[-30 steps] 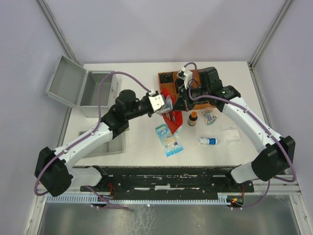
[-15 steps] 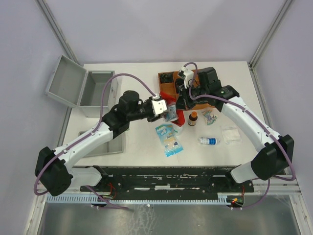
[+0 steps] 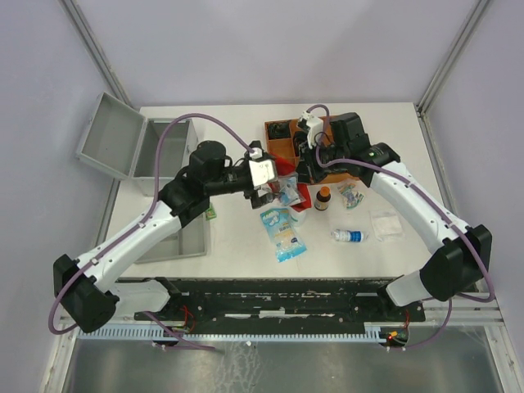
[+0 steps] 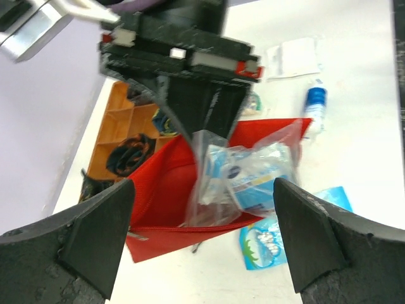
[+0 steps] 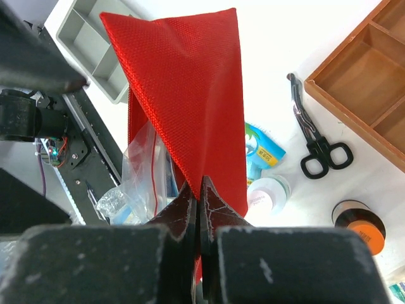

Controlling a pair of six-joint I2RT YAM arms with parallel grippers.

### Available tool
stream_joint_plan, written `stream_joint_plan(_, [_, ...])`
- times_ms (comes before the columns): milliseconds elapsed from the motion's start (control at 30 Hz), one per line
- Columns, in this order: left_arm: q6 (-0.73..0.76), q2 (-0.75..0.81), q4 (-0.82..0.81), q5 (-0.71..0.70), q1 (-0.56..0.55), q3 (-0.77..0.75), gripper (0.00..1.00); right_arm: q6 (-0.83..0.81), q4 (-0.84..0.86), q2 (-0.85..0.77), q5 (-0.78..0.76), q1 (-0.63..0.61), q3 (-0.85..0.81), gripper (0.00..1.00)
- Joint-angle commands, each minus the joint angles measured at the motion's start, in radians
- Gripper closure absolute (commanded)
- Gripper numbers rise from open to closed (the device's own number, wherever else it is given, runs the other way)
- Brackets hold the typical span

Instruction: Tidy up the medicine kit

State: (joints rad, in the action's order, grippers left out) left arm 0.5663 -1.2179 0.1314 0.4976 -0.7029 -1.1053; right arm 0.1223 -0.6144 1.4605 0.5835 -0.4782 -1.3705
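Two arms met mid-table in the top view, my left gripper (image 3: 268,192) and right gripper (image 3: 304,172) close together. The medicine kit (image 3: 155,147) stood lid-up at ten o'clock, well apart from both.

From my left wrist, my fingers (image 4: 95,240) stood wide apart, gripping nothing. Between them, toward twelve o'clock, hung the red pouch (image 4: 164,196) with a clear bag (image 4: 247,177) of blue packets sitting partly in its mouth.

From my right wrist, my fingers were pinched together on the pouch's edge.

I judged the step to be filling the pouch. The next move called for pressing the bag fully in, then carrying the pouch toward the kit.
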Motion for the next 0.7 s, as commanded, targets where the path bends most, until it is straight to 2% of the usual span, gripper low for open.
stream_joint_plan(0, [0.108, 0.045, 0.119, 0.15, -0.003, -0.037, 0.02, -0.013, 0.017, 0.01, 0.012, -0.009, -0.034, 0.99])
stream_joint_plan(100, [0.277, 0.039, 0.259, 0.22, -0.011, -0.046, 0.0, -0.02, 0.002, 0.022, 0.024, -0.015, -0.042, 0.99])
stream_joint_plan(267, [0.459, 0.01, 0.365, 0.165, -0.07, -0.059, 0.01, -0.032, -0.015, 0.037, 0.037, -0.029, -0.054, 0.99])
stream_joint_plan(533, [0.561, -0.096, 0.416, 0.051, -0.169, -0.11, 0.01, -0.032, -0.019, 0.058, 0.054, -0.038, -0.055, 0.99])
stream_joint_plan(667, [0.62, -0.11, 0.426, -0.026, -0.199, -0.074, 0.01, -0.027, -0.025, 0.054, 0.058, -0.038, -0.057, 0.99])
